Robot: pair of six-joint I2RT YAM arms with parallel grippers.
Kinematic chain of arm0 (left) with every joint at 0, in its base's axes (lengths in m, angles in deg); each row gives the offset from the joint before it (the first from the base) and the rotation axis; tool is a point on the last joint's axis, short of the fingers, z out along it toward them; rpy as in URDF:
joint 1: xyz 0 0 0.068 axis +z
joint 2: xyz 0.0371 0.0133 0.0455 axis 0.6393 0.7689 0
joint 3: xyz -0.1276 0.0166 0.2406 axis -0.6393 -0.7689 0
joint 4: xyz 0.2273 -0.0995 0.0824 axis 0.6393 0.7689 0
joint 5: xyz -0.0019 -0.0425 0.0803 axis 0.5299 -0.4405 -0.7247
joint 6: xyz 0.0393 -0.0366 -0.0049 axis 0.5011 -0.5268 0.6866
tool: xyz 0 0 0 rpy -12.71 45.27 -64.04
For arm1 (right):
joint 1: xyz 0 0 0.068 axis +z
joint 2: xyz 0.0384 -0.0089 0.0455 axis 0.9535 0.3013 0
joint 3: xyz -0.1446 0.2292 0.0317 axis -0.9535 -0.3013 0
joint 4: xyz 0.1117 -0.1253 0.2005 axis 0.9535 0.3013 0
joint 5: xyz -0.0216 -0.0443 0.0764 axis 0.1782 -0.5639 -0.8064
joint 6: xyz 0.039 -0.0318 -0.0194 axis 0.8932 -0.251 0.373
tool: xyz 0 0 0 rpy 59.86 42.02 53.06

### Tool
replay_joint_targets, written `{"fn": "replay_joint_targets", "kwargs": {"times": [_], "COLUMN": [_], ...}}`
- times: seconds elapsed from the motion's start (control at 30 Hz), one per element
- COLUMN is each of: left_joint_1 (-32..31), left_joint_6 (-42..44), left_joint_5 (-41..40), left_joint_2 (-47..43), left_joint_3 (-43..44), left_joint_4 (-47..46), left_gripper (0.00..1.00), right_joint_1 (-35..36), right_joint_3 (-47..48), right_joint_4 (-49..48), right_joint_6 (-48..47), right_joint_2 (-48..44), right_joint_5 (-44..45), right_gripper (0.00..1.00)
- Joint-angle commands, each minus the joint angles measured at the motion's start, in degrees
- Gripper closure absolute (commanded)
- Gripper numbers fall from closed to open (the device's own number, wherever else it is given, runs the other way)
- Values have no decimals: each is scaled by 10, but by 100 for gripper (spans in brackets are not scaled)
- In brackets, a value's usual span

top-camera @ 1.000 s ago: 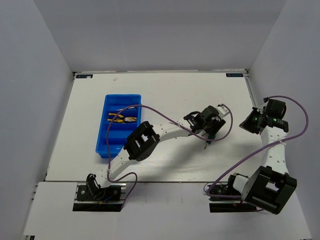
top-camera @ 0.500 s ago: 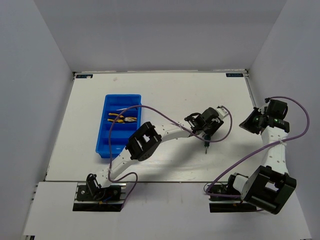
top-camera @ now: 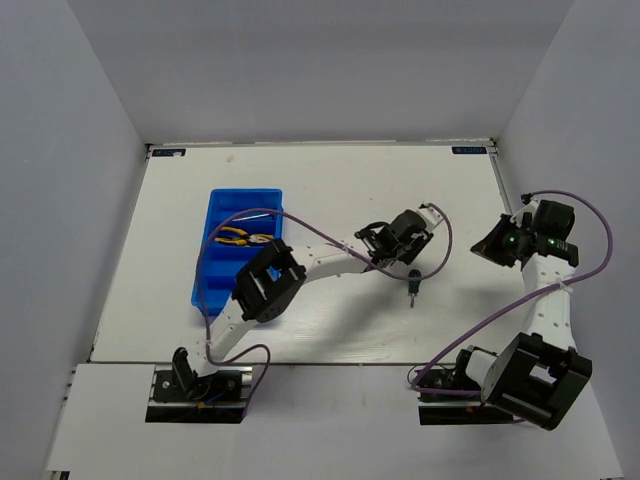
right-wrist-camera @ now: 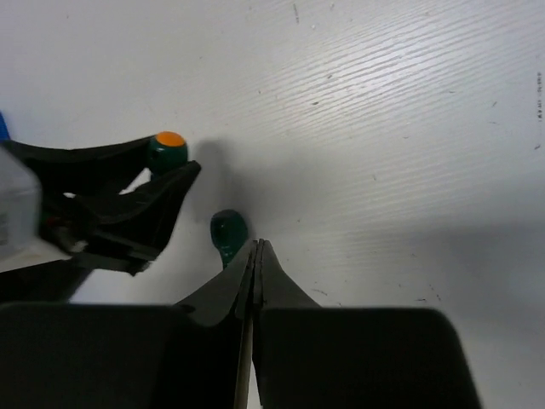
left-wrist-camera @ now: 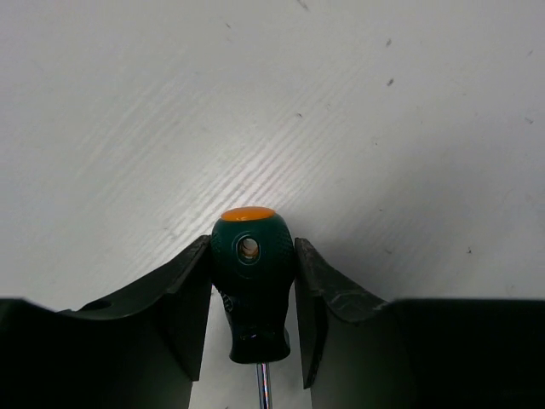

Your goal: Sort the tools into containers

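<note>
Left gripper: my left gripper (left-wrist-camera: 252, 247) is pinching a small screwdriver with a green-and-black handle and an orange end cap (left-wrist-camera: 251, 273). Both black fingers (left-wrist-camera: 192, 298) press on the sides of the handle.
Where it is: above the white table (top-camera: 300, 180), right of the middle. I cannot tell if it is lifted.
Long axis: it runs along my fingers. The orange cap points outward past the fingertips and the steel shaft goes back toward my wrist.
Second green-handled screwdriver (top-camera: 413, 283): it lies on the table, just near-right of my left gripper and apart from it. Its axis goes roughly far to near. The tip is at the near end.
Right gripper (right-wrist-camera: 257, 247): pressed together on nothing, at the right side of the table.
Change: one second ago my left gripper stood over the place of the second green-handled screwdriver. Now it is a little more to the left, toward the bin. My right gripper stays where it was.
Rectangular bright blue plastic bin (top-camera: 246, 193): on the left half of the table. Yellow-orange-handled pliers (top-camera: 245, 238) lie across its second compartment from the far end, as before.
Near compartments: partly hidden by my left arm.
</note>
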Motion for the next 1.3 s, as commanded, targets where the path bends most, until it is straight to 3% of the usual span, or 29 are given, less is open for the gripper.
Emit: {"fn": "replay_joint_targets", "kwargs": {"times": [0.0,0.07,0.1,0.13,0.23,0.5,0.57,0.63,0.67,0.7,0.77,0.97,1.07,1.27], "left_joint_1": [7,12,18,25,31,60,65,71,71,77,83,123,144,177], "left_joint_6": [9,21,21,21,48,91,91,120,120,140,153,158,115,40], "left_joint_5": [-34,-34,-34,-23,-5,-71,-92,-101,-129,-138,-158,-183,-189,-157], "left_joint_2": [-142,-180,-221,-245,-338,-751,-814,-862,-897,-909,-924,-860,-814,-803], "left_joint_3": [-33,-61,-96,-117,-237,-543,-612,-652,-688,-705,-739,-768,-756,-785], "left_joint_4": [-43,-43,-43,-37,-41,-6,-6,-6,-16,-22,-41,-42,-22,1], "left_gripper": [100,100,100,100,100,100,100,100,100,100,100,100,100,100], "right_joint_1": [-1,-1,-1,0,-1,1,1,2,1,2,0,-1,-1,-2], "right_joint_3": [-10,-11,-10,-9,-3,-6,-10,-19,-31,-38,-50,-48,-48,-46], "right_joint_4": [-4,-6,-4,3,12,12,13,18,18,24,29,45,47,47], "right_joint_6": [-38,-49,-66,-74,-90,-101,-132,-162,-219,-238,-269,-299,-300,-298], "right_joint_2": [-17,-17,-17,-13,-6,-13,-11,-12,-10,-12,-13,-14,-19,-27], "right_joint_5": [-61,-79,-108,-120,-150,-179,-212,-283,-381,-415,-472,-490,-491,-483], "right_gripper": [100,95,83,63,52,50,53,61,65,70,72,74,74,74]}}
